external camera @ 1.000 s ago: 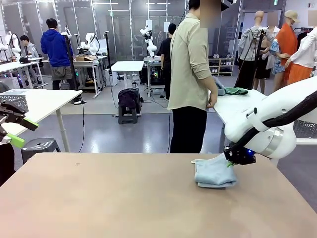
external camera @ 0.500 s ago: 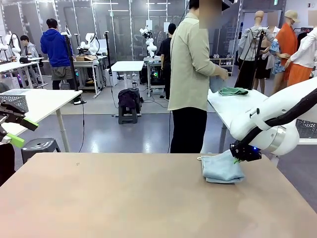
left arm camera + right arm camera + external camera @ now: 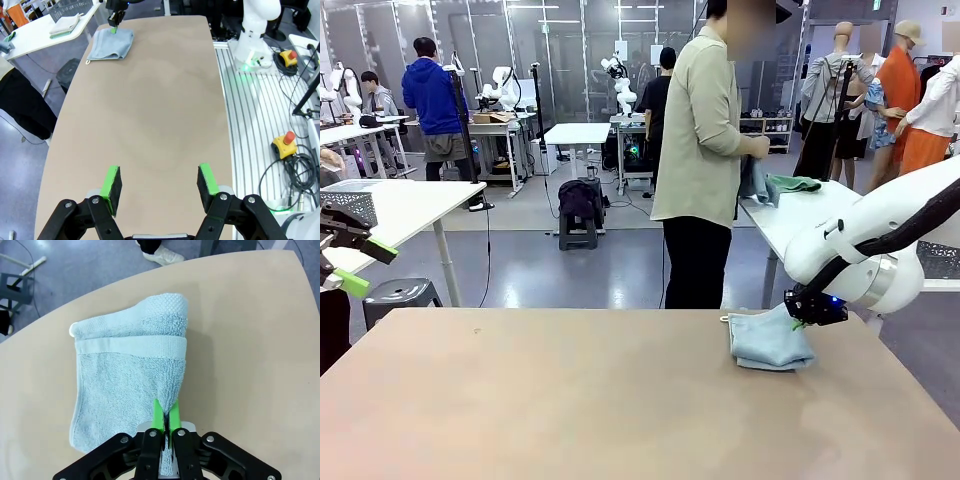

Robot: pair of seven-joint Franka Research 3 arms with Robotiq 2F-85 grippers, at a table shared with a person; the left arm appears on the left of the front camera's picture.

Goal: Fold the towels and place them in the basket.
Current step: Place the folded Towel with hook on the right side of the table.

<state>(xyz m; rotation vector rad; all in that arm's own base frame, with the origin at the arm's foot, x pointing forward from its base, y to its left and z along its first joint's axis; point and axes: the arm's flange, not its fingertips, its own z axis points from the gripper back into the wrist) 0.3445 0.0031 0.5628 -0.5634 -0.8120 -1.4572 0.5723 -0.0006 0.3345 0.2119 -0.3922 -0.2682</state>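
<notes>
- Terry towel (image 3: 130,375), folded, lies at the far right of the table (image 3: 570,400); the right gripper (image 3: 164,416) pinches its edge, fingers pressed together on the cloth.
- Step in hand, likely: sliding it across the tabletop, not yet to the basket (image 3: 75,6) (on the white side table); next, opening to let it go.
- Left gripper (image 3: 159,182) hovers spread and empty, well apart.
- A person (image 3: 705,150) stands at that side table, possibly in the way.

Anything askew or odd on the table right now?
Nothing spilled or damaged. The folded towel lies slightly skewed to the table edge, one corner pinched up by the shut right gripper, so its layers look uneven.
</notes>
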